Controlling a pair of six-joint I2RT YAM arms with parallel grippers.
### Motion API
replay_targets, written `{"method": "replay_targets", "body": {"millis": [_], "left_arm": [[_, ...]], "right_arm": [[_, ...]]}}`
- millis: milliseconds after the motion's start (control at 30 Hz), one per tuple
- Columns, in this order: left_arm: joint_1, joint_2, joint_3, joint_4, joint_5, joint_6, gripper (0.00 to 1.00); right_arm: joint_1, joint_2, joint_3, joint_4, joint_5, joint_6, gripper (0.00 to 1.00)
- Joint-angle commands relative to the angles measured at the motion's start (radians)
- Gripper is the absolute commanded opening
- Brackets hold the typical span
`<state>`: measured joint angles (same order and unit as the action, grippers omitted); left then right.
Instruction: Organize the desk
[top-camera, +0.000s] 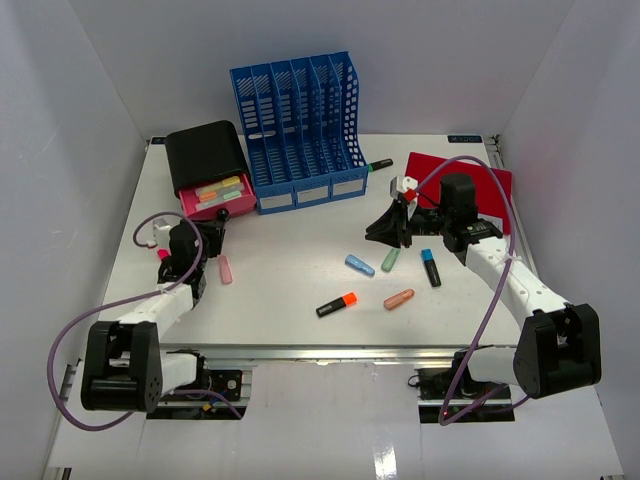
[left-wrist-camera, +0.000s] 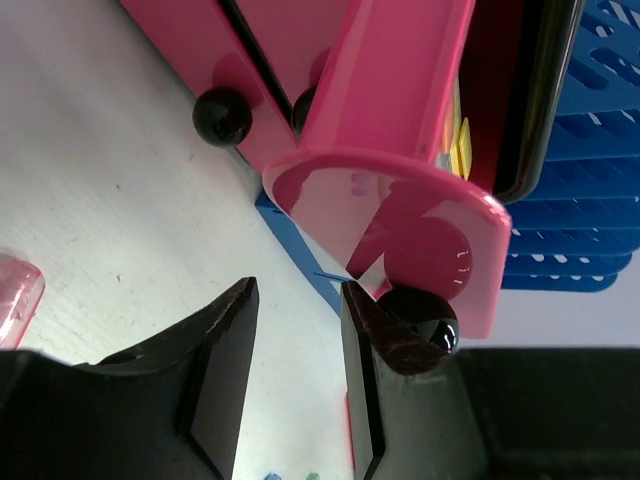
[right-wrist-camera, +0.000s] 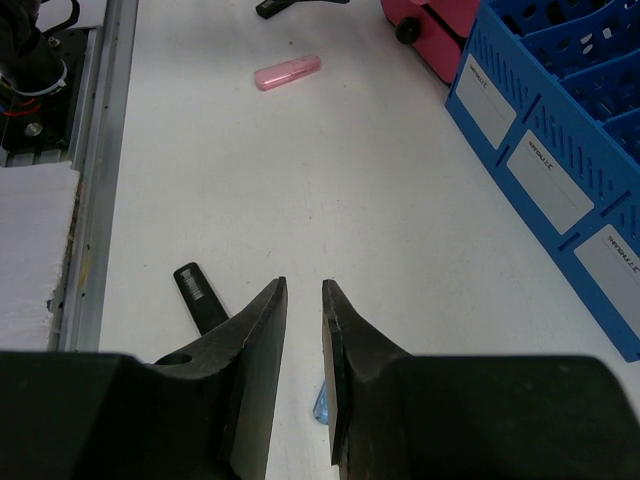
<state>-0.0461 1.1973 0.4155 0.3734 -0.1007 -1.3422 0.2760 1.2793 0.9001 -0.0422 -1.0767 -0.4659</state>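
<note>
Apparently left fingers (left-wrist-camera: 366, 390) — parted — meet drawer (left-wrist-camera: 390, 120) edge.

White panels box in a white desk (top-camera: 290, 300) on three sides: a back wall (top-camera: 420, 60), a left wall (top-camera: 60, 180) and a right wall (top-camera: 590, 140), all bare, with grey shading where they meet in the corners. Bright, even light falls from above, leaving a pale glare near the middle of the tabletop and only faint shadows. A silver metal rail (top-camera: 330, 353) runs along the desk's near edge, with a white ledge (top-camera: 330, 440) just in front of it.
</note>
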Motion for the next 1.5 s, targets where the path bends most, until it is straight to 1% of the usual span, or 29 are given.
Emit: {"method": "replay_targets", "body": {"millis": [0,233,467,767,867,933,1033,1100,1300,1433,1467], "left_arm": [[0.035,0.018,0.137,-0.079,-0.034,-0.011,0.51],[0.115,0.095,0.241,-0.145,0.002,-0.019,0.53],[0.164,0.197,0.296,-0.133,0.073,-0.023,0.57],[0.177,0.223,0.342,-0.106,0.099,0.022,0.57],[0.184,0.233,0.364,-0.120,0.099,0.036,0.60],[0.190,0.243,0.374,-0.118,0.099,0.038,0.61],[0.197,0.256,0.381,-0.115,0.100,0.037,0.61],[0.200,0.262,0.381,-0.110,0.134,0.037,0.61],[0.210,0.259,0.367,-0.096,0.162,0.039,0.61],[0.210,0.212,0.331,-0.076,0.210,0.051,0.60],[0.210,0.198,0.301,-0.071,0.217,0.048,0.59]], "right_arm": [[-0.004,-0.020,-0.003,0.024,-0.029,-0.014,0.27],[-0.006,-0.021,-0.003,0.022,-0.033,-0.014,0.27],[-0.008,-0.018,-0.001,0.021,-0.034,-0.015,0.27],[-0.014,-0.012,-0.002,0.018,-0.039,-0.016,0.26],[-0.014,-0.011,-0.001,0.018,-0.040,-0.016,0.25],[-0.014,-0.011,-0.001,0.018,-0.040,-0.017,0.25],[-0.015,-0.012,-0.001,0.017,-0.040,-0.017,0.25],[-0.017,-0.012,-0.002,0.016,-0.040,-0.018,0.25],[-0.021,-0.013,-0.001,0.015,-0.040,-0.019,0.25],[-0.023,-0.012,-0.001,0.015,-0.042,-0.020,0.25],[-0.023,-0.012,-0.003,0.013,-0.043,-0.020,0.25]]}}
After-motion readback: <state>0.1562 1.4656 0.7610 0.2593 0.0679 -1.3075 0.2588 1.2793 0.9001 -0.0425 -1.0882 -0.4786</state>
